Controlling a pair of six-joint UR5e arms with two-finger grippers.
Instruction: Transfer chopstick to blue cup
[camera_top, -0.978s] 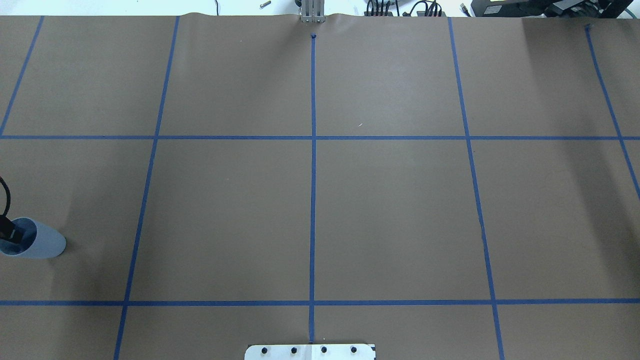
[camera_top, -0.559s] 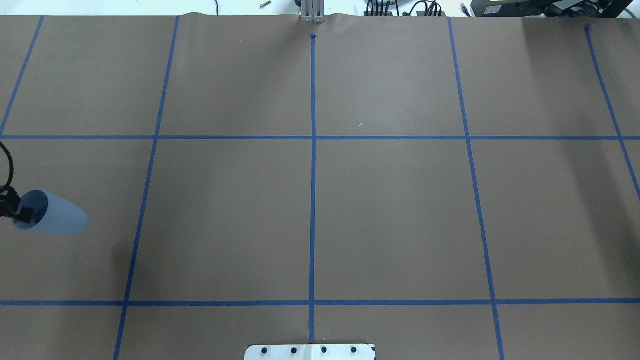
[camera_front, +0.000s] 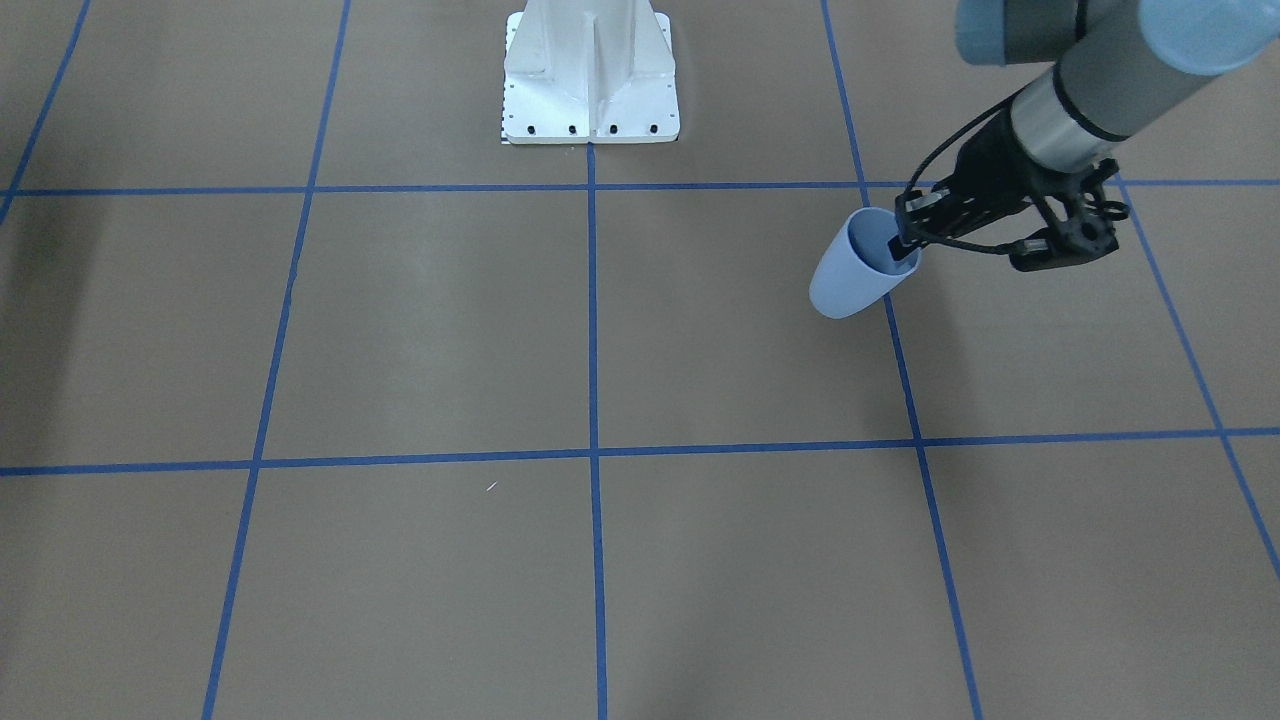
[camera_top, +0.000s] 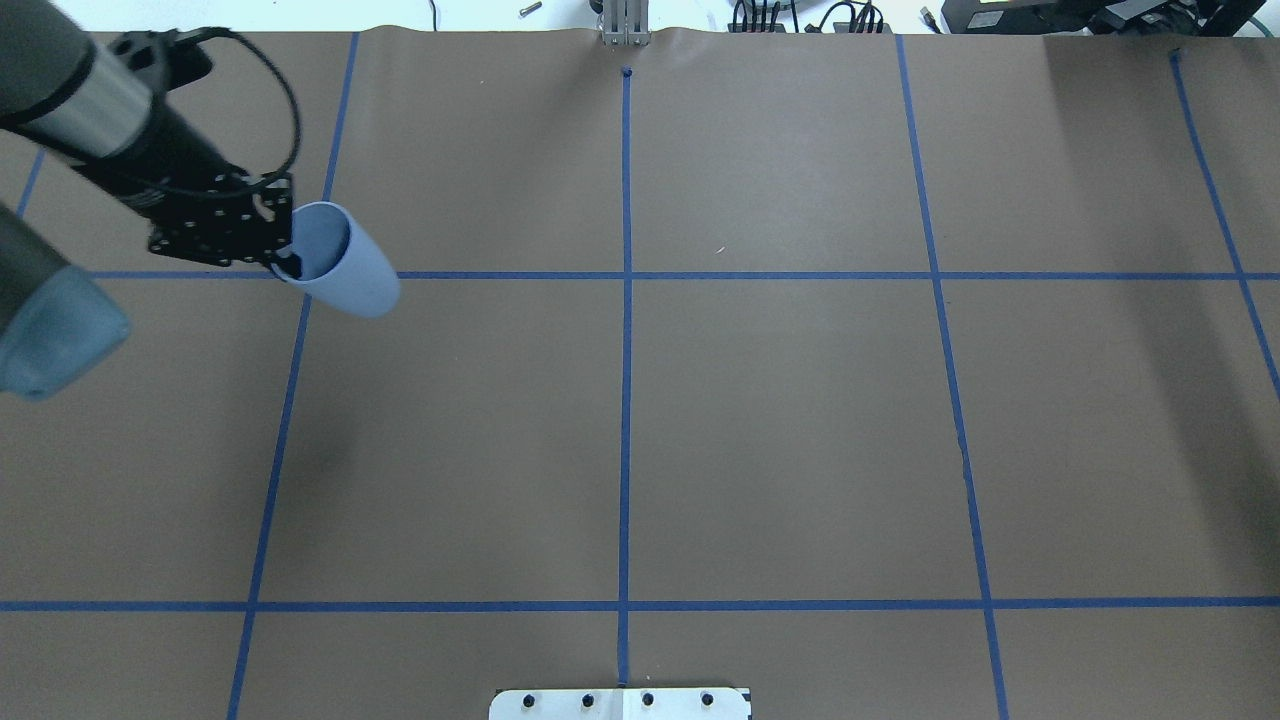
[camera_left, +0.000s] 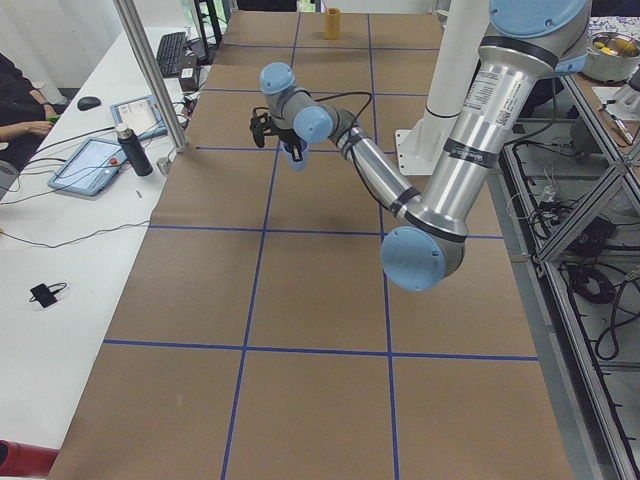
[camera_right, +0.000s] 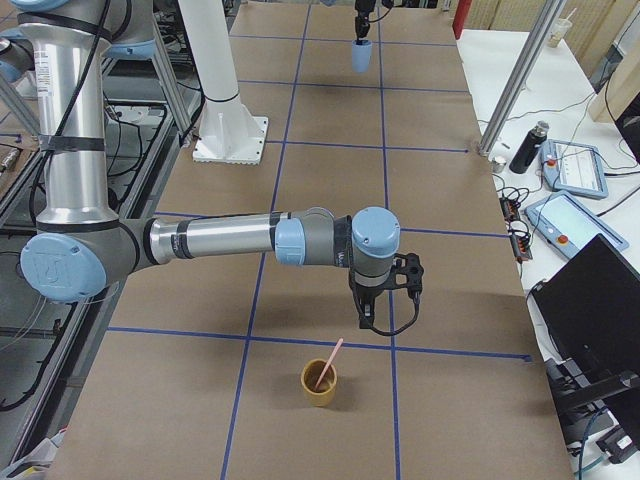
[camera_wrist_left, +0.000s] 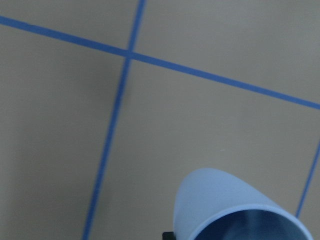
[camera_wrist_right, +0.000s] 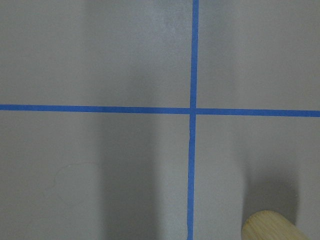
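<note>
Left pincer (camera_top: 284, 262) grasps blue cup (camera_top: 352, 276) by rim, cup tilted above worktop (camera_top: 780, 420). Chopstick (camera_right: 331, 361) leans in tan cup (camera_right: 320, 386); right pincer (camera_right: 378, 322) hangs near, open and empty.

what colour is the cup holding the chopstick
Mustard yellow; the small round cup shows best in the exterior right view.

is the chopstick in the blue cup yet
Out: the chopstick leans in the yellow cup, far from the blue cup in the left gripper.
</note>
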